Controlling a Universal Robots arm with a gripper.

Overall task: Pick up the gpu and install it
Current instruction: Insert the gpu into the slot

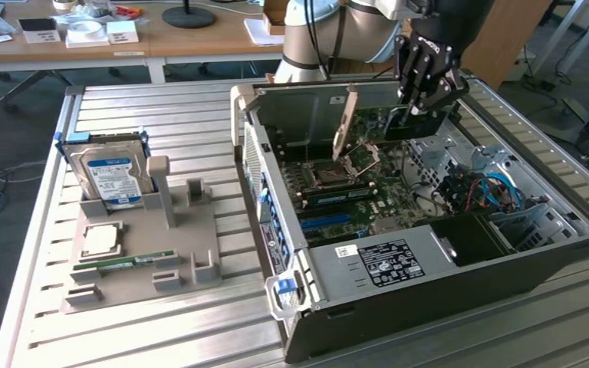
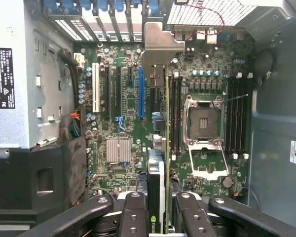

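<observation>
The gpu (image 1: 368,121) hangs tilted inside the open computer case (image 1: 274,253), above the motherboard (image 1: 361,178), tan-brown face toward the exterior view's left. My gripper (image 1: 416,115) is shut on its upper edge. In the wrist view the gpu (image 2: 166,143) is seen edge-on as a thin strip between my fingers (image 2: 133,217), with its metal bracket (image 2: 160,47) at the far end toward the case's slot openings. The card's edge lies over the motherboard (image 2: 123,103) between the blue expansion slot (image 2: 141,94) and the black memory slots (image 2: 176,113).
The CPU socket (image 2: 203,123) sits beside the card's line. The power supply (image 1: 397,262) and drive cage fill the near part of the case. A grey fixture tray (image 1: 187,230) on the exterior view's left holds a hard drive (image 1: 116,175), a processor (image 1: 100,239) and a green memory stick (image 1: 126,264).
</observation>
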